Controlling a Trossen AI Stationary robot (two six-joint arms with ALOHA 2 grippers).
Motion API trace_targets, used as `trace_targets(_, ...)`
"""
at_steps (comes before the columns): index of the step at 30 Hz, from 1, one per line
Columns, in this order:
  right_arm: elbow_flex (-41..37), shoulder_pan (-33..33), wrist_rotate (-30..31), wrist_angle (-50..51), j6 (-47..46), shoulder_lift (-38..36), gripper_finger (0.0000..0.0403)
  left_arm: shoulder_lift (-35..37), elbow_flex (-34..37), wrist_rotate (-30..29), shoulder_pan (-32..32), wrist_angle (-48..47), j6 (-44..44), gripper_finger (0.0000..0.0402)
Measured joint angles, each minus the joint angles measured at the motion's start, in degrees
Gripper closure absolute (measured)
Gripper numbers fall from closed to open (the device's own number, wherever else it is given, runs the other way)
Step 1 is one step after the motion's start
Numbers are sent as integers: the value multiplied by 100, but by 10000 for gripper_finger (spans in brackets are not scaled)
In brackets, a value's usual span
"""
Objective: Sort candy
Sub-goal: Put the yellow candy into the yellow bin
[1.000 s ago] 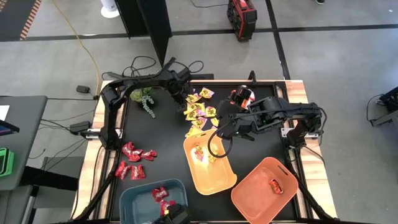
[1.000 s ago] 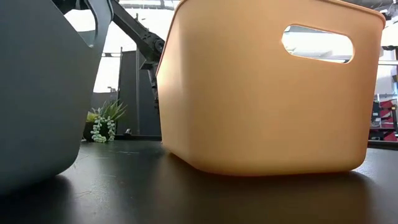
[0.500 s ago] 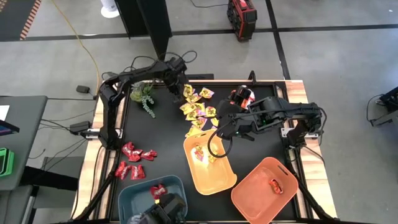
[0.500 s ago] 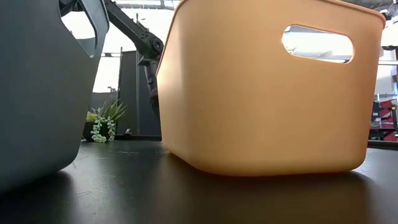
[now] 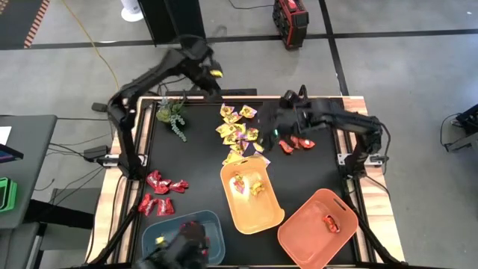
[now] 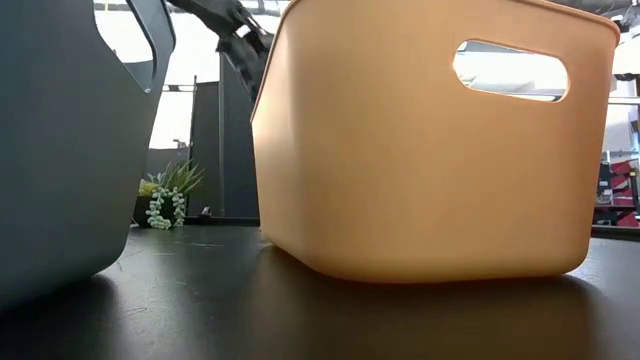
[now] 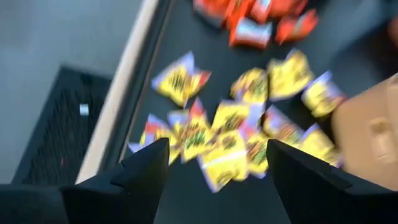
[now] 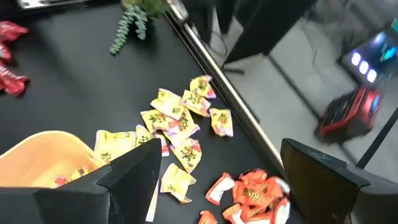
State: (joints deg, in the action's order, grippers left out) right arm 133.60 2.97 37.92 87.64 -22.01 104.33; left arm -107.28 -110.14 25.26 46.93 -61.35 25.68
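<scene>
Surface: black table [image 5: 194, 161] | candy [image 5: 237, 133]: yellow heap mid-table, deep red at left edge, some already binned | left gripper [image 5: 211, 73]: raised, spread, empty | right gripper [image 5: 270, 123]: spread, empty | handling: light, crinkly, slippery; pinch wrapper edge

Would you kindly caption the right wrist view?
Open right tool above yellow candy beside the yellow bin.

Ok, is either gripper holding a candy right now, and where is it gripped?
The right gripper is open and holds nothing. For the left gripper it cannot be told: a yellow speck shows at its tip, maybe a candy.
</scene>
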Motion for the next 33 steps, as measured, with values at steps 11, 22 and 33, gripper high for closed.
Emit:
trace_targets(11, -7, -1937, -1623, -381, 257, 495, 58, -173, 377, 415, 300, 745, -930, 136)
trace_targets(22, -4, -2462, -2368, -637, 733, 1035, 58, -2100, -559, 75, 313, 27, -2766, 136)
trace_targets(33, 26, -2324, -2366, -813, 994, 866, 58, -2411, -676, -383, 270, 9, -2930, 136)
